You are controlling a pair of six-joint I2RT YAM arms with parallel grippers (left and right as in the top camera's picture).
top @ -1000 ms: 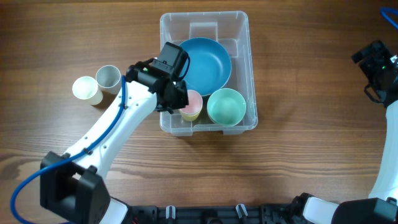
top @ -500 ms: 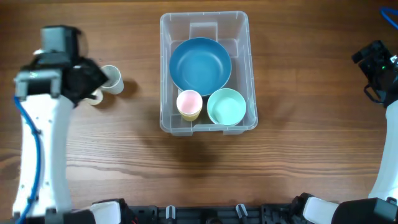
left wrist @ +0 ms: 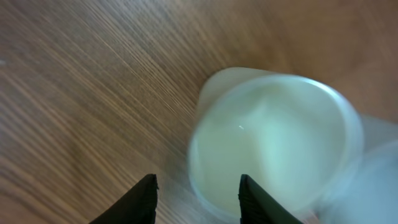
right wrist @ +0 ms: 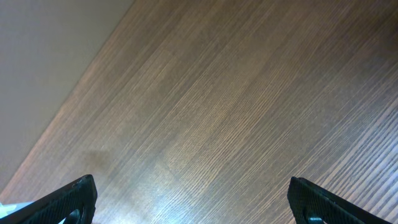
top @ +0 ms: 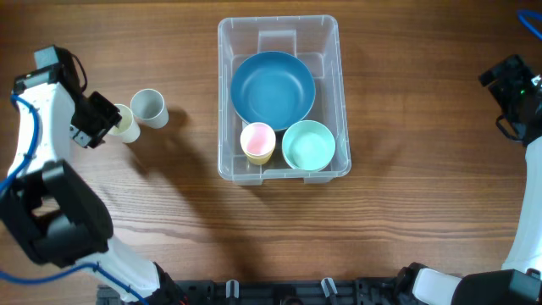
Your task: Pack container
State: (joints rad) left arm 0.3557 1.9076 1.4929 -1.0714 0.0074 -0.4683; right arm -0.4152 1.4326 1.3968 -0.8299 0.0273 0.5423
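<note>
The clear plastic container [top: 223,102] stands at the table's middle back. It holds a blue bowl [top: 273,89], a pink cup [top: 257,141] and a mint-green bowl [top: 308,146]. My left gripper [top: 105,120] is open at the far left, at a cream cup [top: 127,125]. In the left wrist view the gripper [left wrist: 197,191] straddles the near wall of the cream cup [left wrist: 273,137]: one fingertip is outside and one over its mouth. A grey cup [top: 149,108] stands just right of the cream cup. My right gripper [top: 511,95] is wide open and empty at the far right, over bare wood [right wrist: 193,200].
The grey cup touches or nearly touches the cream cup, and shows blurred at the right edge of the left wrist view [left wrist: 380,158]. The table's far edge with grey floor beyond [right wrist: 43,56] shows in the right wrist view.
My left arm left the container, where the pink cup now stands free, and swung left to the two cups. It now sits at the cream cup. The right arm has not moved.
</note>
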